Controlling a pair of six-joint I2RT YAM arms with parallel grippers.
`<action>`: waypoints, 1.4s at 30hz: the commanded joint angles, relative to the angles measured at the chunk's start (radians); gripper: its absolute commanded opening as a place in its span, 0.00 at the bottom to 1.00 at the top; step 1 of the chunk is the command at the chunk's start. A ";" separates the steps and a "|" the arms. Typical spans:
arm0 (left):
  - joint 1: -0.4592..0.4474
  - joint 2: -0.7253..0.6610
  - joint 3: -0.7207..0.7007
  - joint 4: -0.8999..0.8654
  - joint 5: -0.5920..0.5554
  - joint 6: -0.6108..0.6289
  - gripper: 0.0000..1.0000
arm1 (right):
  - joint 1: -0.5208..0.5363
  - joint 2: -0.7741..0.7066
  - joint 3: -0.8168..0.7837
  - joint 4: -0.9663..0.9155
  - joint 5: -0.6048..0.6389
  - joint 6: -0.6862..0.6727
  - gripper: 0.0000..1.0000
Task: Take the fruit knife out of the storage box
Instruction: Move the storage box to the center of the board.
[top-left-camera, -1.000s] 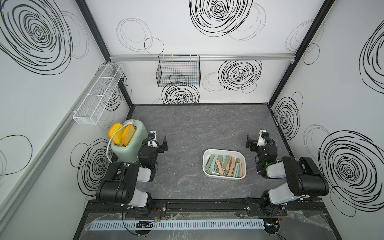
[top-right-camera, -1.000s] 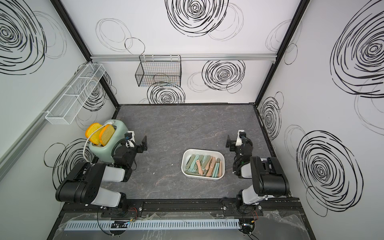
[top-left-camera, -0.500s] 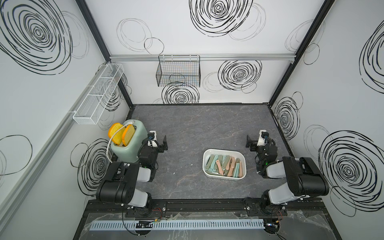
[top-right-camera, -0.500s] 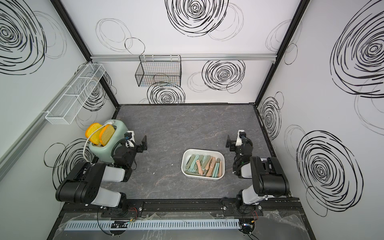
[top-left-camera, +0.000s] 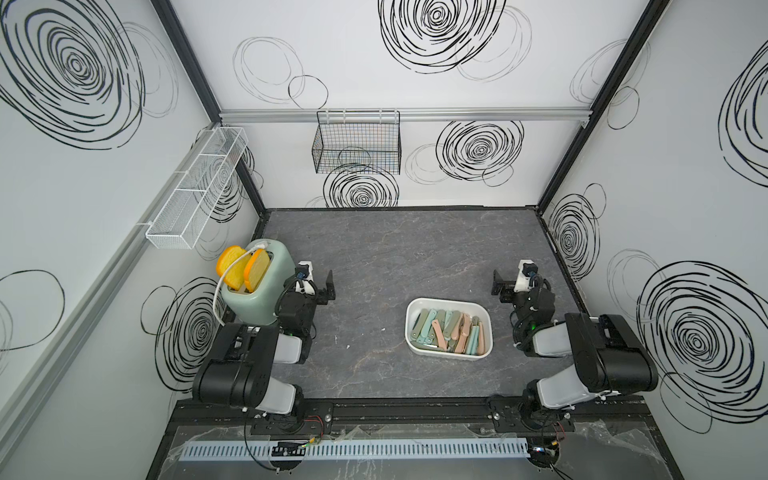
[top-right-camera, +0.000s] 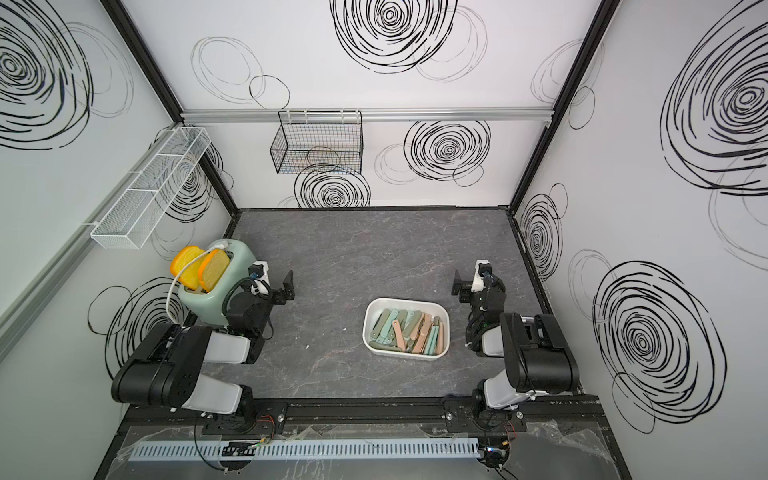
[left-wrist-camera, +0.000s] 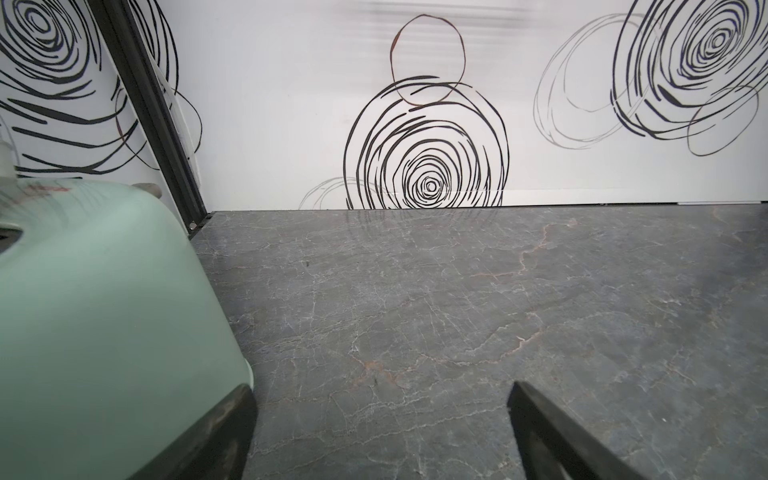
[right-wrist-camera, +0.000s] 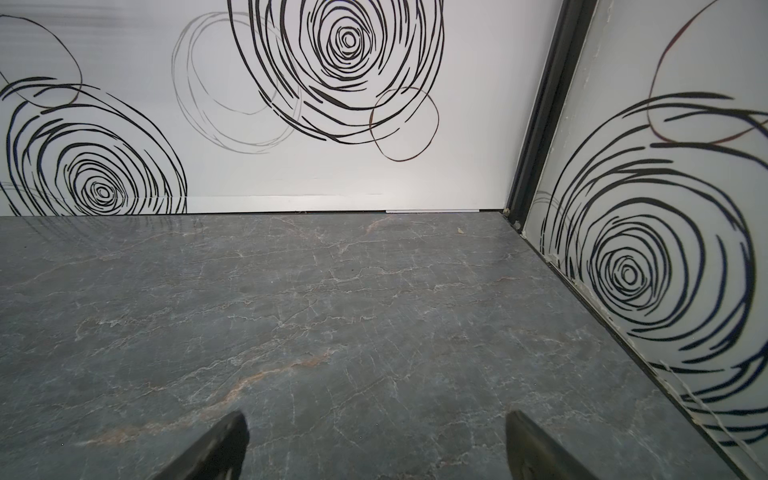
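- Nothing has moved since a second ago; the left gripper (left-wrist-camera: 382, 436) and the right gripper (right-wrist-camera: 374, 449) both gape wide, empty.
- Outside both wrist views, the storage box (top-left-camera: 446, 356) lies near the right gripper.
- Inside it the fruit knives (top-left-camera: 440, 332) overlap, hard to tell apart.

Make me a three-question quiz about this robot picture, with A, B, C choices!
1. Where is the storage box? A) on the table, nearer the right gripper B) in the black wire basket C) hanging on a wall
2. How many orange slices stick out of the toaster? A) one B) two C) four
3. The left gripper and right gripper are: A) shut on a knife B) open and empty C) inside the box
Answers: 1 A, it sits on the table by the right gripper. 2 B, two slices show. 3 B, wrist views show each gripper spread wide, holding nothing.
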 joint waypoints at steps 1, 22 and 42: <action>-0.022 -0.039 0.042 -0.020 -0.039 0.030 0.98 | 0.012 -0.014 0.001 0.016 0.018 -0.004 0.99; -0.482 -0.242 0.621 -1.334 -0.261 -0.226 0.98 | 0.311 0.005 0.747 -1.356 0.491 0.217 0.99; -0.698 0.215 0.947 -1.712 0.180 -0.361 0.98 | 0.594 -0.348 0.859 -2.047 0.228 0.528 0.99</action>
